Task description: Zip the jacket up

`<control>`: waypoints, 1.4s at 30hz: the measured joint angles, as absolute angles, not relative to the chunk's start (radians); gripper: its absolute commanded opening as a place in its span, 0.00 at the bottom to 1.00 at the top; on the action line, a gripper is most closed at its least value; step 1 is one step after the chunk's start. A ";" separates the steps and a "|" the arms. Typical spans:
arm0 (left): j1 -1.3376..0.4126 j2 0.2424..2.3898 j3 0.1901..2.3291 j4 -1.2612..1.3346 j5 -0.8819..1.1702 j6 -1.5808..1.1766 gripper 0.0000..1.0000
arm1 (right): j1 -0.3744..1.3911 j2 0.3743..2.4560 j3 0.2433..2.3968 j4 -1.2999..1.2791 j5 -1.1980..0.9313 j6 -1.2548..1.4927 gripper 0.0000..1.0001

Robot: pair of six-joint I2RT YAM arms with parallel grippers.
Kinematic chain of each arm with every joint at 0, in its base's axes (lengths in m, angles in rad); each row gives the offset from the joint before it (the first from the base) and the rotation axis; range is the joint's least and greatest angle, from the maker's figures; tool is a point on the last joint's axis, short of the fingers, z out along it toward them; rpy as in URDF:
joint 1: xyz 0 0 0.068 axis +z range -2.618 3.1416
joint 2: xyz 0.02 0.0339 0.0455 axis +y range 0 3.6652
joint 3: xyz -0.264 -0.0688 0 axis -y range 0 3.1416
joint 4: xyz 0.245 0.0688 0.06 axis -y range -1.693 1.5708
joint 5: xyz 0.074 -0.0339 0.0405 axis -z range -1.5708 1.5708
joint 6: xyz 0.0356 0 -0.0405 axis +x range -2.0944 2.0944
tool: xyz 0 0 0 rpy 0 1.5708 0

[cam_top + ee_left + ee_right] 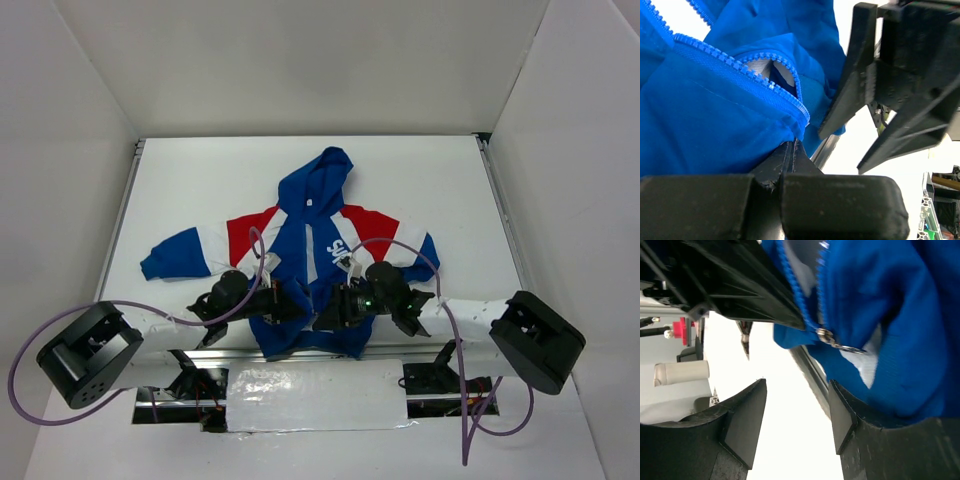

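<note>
Looking first at the left jaws, we find them pressed together on a fold of blue cloth at the bottom hem of the jacket (715, 125), just beside the lower end of its zipper teeth (740, 67). The right jaws stand apart with nothing between them, only bright table showing through the gap. Blue cloth lies against one of the fingers (890, 440), and the metal zipper pull (832, 338) hangs just beyond the tips. From above, we see the jacket spread flat on the white table (420, 180), with its hood toward the far side, a sleeve out to each side, and its hem at the near edge between the two arms. We cannot read the white chest lettering (338, 248): it is too small.
</note>
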State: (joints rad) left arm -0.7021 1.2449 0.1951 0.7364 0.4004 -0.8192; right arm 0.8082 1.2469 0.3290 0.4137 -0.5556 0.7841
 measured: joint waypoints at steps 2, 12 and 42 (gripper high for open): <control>-0.702 1.238 0.195 0.737 0.401 -0.819 0.00 | 0.809 1.254 0.314 0.431 -0.551 0.789 0.63; -0.702 1.235 0.190 0.733 0.401 -0.819 0.00 | 0.809 1.340 0.306 0.509 -0.504 0.795 0.72; -0.702 1.256 0.189 0.764 0.434 -0.826 0.00 | 0.809 1.443 0.294 0.714 -0.513 0.821 0.48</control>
State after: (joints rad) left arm -0.7021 1.2556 0.1886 0.7635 0.4335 -0.8261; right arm 0.8093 1.4425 0.2935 0.7143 -0.5129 0.8211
